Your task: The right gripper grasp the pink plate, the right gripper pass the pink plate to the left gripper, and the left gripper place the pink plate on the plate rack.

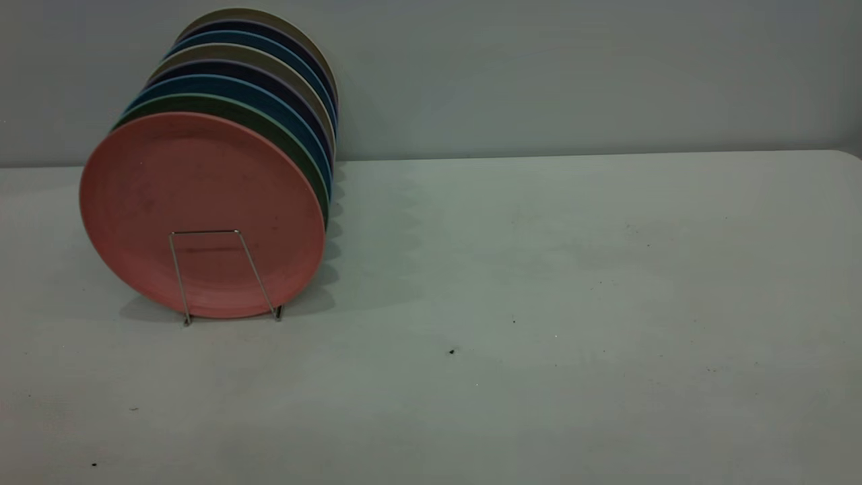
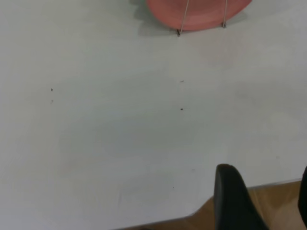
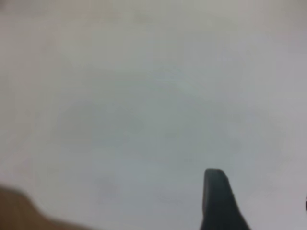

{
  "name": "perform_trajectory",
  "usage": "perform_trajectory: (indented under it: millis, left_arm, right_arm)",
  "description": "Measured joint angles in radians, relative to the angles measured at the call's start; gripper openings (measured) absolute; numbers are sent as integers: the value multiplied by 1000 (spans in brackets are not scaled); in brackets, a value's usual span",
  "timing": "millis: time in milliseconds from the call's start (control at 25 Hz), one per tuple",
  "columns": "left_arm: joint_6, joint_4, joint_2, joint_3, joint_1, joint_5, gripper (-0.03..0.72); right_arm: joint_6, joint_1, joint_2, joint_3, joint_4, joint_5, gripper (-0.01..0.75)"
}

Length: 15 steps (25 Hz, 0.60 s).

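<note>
The pink plate [image 1: 202, 202] stands on edge at the front of a row of plates in the plate rack [image 1: 225, 276] on the left side of the pale bench [image 1: 539, 303], its face turned toward the exterior camera. One upright wire loop of the rack crosses the plate's lower face, and the loop's two feet rest on the bench just under the rim. Behind the pink plate a green plate [image 1: 269, 124] leans in the next slot, followed by blue, dark and tan plates [image 1: 269, 54] stacked closely toward the wall.

Neither arm appears in the exterior view. In the left wrist view the left gripper [image 2: 268, 201] hangs over the near edge of the bench, well apart from the rack; one dark finger [image 2: 232, 196] shows fully and the other only as a sliver at the frame's edge, so the jaws stand wide and hold nothing. The plate's lower rim [image 2: 196, 14] and the loop's feet are visible far off in that view. In the right wrist view the right gripper [image 3: 261, 201] hovers over bare bench, its jaws likewise spread wide and gripping nothing, with one finger [image 3: 216, 196] plainly seen.
</note>
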Motion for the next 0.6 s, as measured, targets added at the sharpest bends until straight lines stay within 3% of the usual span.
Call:
perform_trajectory:
  millis: [600]
  left_arm:
    - [0, -1, -28, 0, 0, 0, 374]
  right_arm:
    - [0, -26, -7, 0, 4, 0, 440]
